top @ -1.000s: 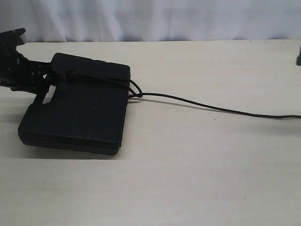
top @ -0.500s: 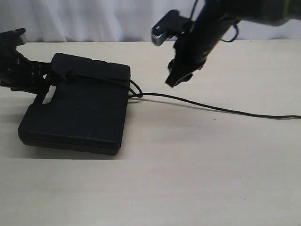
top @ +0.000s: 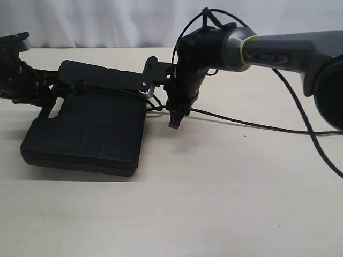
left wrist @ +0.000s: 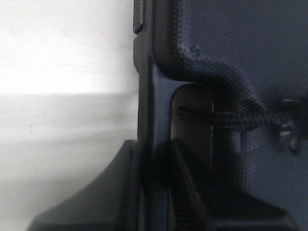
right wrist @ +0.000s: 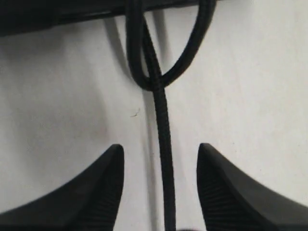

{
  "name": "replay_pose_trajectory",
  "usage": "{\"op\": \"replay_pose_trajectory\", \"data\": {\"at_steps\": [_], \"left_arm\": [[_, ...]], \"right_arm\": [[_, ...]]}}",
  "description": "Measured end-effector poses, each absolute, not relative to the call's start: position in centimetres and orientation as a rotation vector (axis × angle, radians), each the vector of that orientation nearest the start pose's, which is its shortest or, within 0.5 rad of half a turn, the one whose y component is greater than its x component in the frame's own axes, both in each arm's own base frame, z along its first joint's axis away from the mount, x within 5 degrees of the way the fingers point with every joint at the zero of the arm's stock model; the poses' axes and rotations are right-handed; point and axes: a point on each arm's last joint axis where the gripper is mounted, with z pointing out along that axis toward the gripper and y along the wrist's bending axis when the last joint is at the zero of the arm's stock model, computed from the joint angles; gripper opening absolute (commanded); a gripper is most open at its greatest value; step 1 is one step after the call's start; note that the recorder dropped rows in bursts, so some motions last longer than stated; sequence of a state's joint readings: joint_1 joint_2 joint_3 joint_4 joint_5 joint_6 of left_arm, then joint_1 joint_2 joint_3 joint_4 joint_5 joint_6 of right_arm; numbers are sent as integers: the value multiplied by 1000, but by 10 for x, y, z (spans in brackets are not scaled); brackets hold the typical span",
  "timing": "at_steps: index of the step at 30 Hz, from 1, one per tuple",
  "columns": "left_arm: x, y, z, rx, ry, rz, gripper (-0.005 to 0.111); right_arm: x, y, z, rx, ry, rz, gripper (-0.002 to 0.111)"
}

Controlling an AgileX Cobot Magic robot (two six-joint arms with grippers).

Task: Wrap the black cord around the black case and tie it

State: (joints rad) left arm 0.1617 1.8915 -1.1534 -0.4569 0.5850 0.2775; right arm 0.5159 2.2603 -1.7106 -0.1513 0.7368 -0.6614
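The right gripper (top: pixel 175 119) points down at the table (top: pixel 214 203) just beside the right edge of the black case (top: pixel 91 128). Its jaws stand apart in the right wrist view, one finger (right wrist: pixel 103 187) on each side of the black cord (right wrist: pixel 163 125), and neither pad touches it. The right gripper (right wrist: pixel 160 159) holds nothing. Just past its tips the cord crosses itself in a small loop lying against the case's edge (right wrist: pixel 57 12).

The left gripper (top: pixel 45 88) is at the case's far left end. In the left wrist view the left gripper (left wrist: pixel 153 144) is closed narrow on the thin bar beside the handle slot, with a finger (left wrist: pixel 115 192) pressed on either side of it.

The case (left wrist: pixel 231 43) lies flat on the left half of the table. The cord (left wrist: pixel 231 119) comes through the handle slot, with a small knot resting on the textured face. It then runs across the case's top and drops over the right edge. From the loop the cord (top: pixel 257 126) trails over the bare wood to the right edge of the exterior view, slack and lying on the tabletop
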Motion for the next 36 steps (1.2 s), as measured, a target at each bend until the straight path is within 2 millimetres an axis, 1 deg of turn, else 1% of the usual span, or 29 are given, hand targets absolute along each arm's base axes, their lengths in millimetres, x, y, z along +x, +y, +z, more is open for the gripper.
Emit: {"op": "replay_pose_trajectory", "data": {"at_steps": [3, 8, 10, 19, 22, 24, 25, 26, 27, 29, 31, 32, 34, 35, 36], "left_arm": [[370, 38, 163, -307, 2718, -325, 0], [370, 38, 163, -307, 2718, -325, 0], [370, 38, 163, -307, 2718, -325, 0], [370, 38, 162, -307, 2722, -327, 0], [370, 37, 163, -316, 2720, -337, 0], [370, 36, 163, -326, 2724, -353, 0], [369, 34, 163, -326, 2728, -367, 0], [370, 32, 163, -332, 2727, -381, 0], [370, 29, 163, -344, 2722, -401, 0], [371, 27, 164, -388, 2702, -449, 0], [372, 24, 165, -392, 2682, -477, 0], [373, 19, 163, -370, 2670, -481, 0], [379, 7, 156, -327, 2649, -483, 7], [381, 0, 151, -302, 2645, -488, 15], [385, -10, 144, -274, 2636, -491, 19]], "right_arm": [[423, 229, 137, -1616, 2211, -213, 34], [426, 231, 131, -1601, 2200, -214, 12], [426, 231, 129, -1590, 2213, -210, 5], [425, 230, 126, -1567, 2256, -201, 4], [425, 224, 130, -1542, 2297, -192, 4], [427, 218, 136, -1497, 2323, -180, 4], [430, 208, 144, -1443, 2354, -169, 4], [431, 203, 149, -1416, 2366, -159, 4], [432, 198, 157, -1379, 2380, -147, 4], [433, 193, 168, -1346, 2376, -146, 4], [434, 189, 174, -1312, 2383, -145, 4], [436, 185, 174, -1274, 2402, -141, 4], [440, 175, 174, -1214, 2435, -140, 4], [441, 170, 174, -1193, 2450, -142, 4], [444, 162, 174, -1160, 2472, -149, 4]]}}
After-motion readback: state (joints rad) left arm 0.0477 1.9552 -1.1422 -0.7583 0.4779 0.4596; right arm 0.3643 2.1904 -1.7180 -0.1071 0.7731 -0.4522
